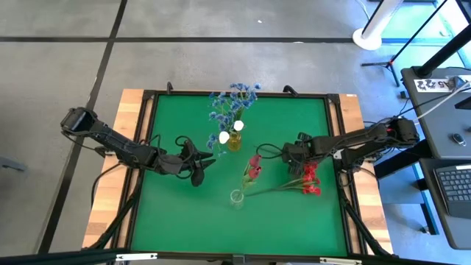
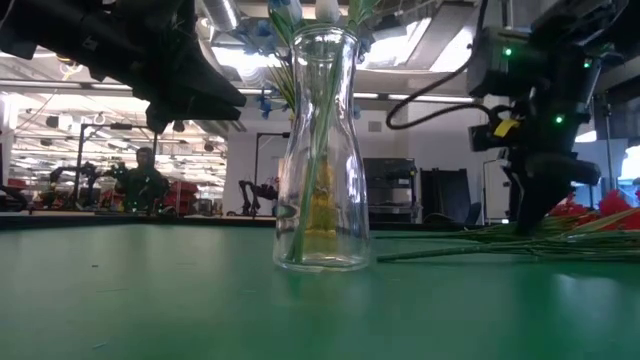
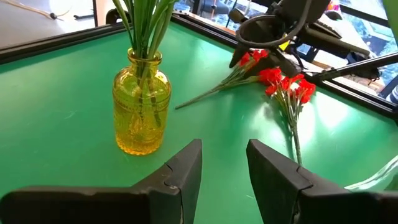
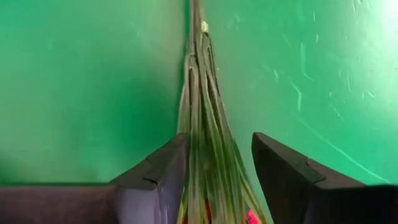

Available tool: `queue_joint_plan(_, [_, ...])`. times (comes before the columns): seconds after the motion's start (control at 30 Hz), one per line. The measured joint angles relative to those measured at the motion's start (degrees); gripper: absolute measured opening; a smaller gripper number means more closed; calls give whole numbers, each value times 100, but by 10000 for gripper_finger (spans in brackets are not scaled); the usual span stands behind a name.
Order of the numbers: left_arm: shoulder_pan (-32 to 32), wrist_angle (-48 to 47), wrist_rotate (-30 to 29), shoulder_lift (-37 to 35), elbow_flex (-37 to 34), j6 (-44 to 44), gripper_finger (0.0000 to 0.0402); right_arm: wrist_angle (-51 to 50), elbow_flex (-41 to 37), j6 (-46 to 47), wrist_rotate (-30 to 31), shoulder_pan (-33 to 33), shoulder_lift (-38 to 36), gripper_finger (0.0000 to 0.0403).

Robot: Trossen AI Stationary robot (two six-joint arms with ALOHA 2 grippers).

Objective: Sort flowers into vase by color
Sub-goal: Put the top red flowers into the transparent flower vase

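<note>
On the green table (image 1: 184, 213), the right claw (image 4: 214, 168) straddles red flower stems (image 4: 202, 124), fingers apart, well to the right of the yellow vase (image 1: 234, 141); the left claw (image 3: 224, 168) gapes too.

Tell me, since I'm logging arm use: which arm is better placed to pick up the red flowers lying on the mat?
Right. The right gripper hangs open astride the red flowers' stems, while the left gripper waits open near the yellow vase.

L gripper (image 1: 200, 165) & R gripper (image 1: 288, 154): jaws apart.
</note>
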Motion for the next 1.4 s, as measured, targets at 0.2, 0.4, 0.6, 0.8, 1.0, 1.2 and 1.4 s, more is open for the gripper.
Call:
queue_joint_plan(0.2, [0,357,288,0,0,-358,124,242,-256,-65,47,-143,2,179])
queue_joint_plan(0.4, [-2,832,560,0,2,-193,124,261,-295,-179,52,-128,2,110])
queue_joint_plan(0.6, [-2,909,562,0,2,-183,124,154,-231,-191,50,-127,2,12])
queue_joint_plan(0.8, [-58,901,588,-28,237,74,124,-277,324,-192,22,-20,2,13])
queue_joint_plan(1.0, [-291,465,603,-28,997,1085,124,-977,1235,-287,294,392,2,12])
queue_joint_plan(1.2, [-449,-1299,599,-31,2270,1474,124,-1806,2260,-109,730,970,2,7])
queue_joint_plan(1.4, [-591,-2531,416,-31,3299,1758,124,-2423,3077,63,1102,1588,2,4])
